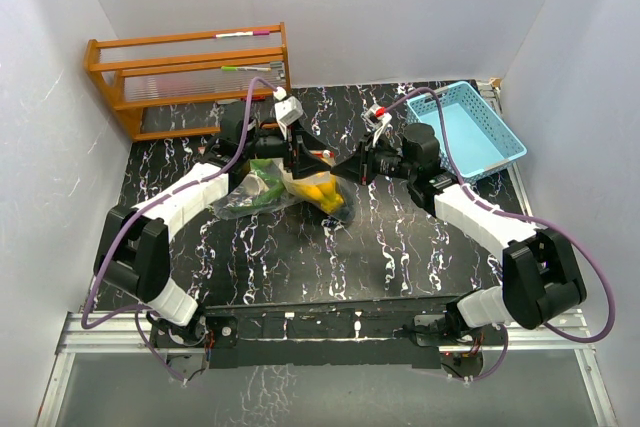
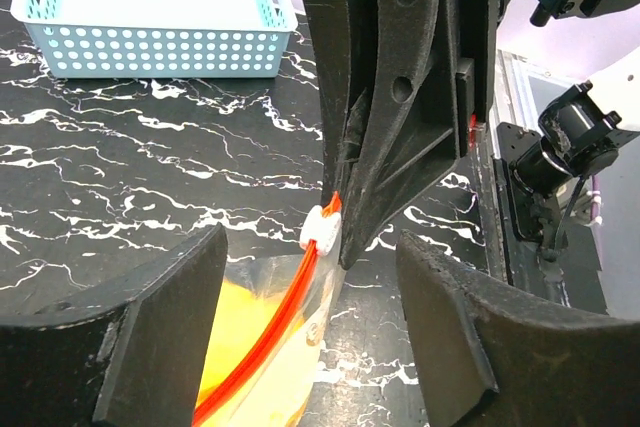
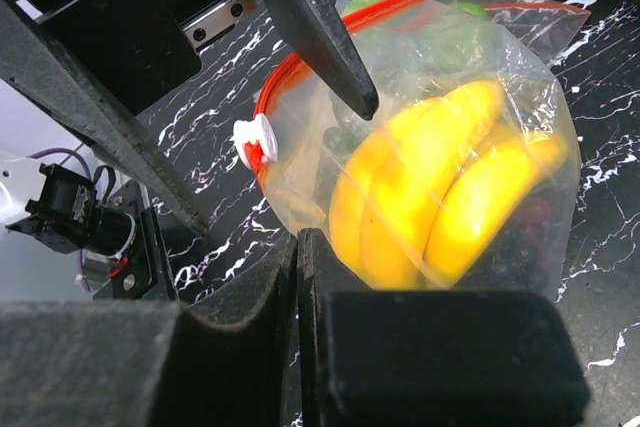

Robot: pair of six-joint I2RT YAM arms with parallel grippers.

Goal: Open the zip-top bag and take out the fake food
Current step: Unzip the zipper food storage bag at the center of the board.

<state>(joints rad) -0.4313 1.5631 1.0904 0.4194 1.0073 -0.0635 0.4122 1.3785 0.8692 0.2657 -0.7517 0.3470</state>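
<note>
Mid-table, I'm pinching the zip-top bag [image 3: 470, 42] of fake food [image 3: 430, 187] with the right gripper [image 3: 300, 239] and straddling its slider [image 2: 322, 228] with the partly open left gripper [image 2: 310, 247], zip track [image 2: 262, 349] running toward that arm.

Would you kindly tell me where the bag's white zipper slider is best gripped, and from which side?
Probably pinch the white slider across its broad faces, coming in from the corner end of the bag. It straddles the red zip track there and sticks out from the film, clear of the bananas.
</note>
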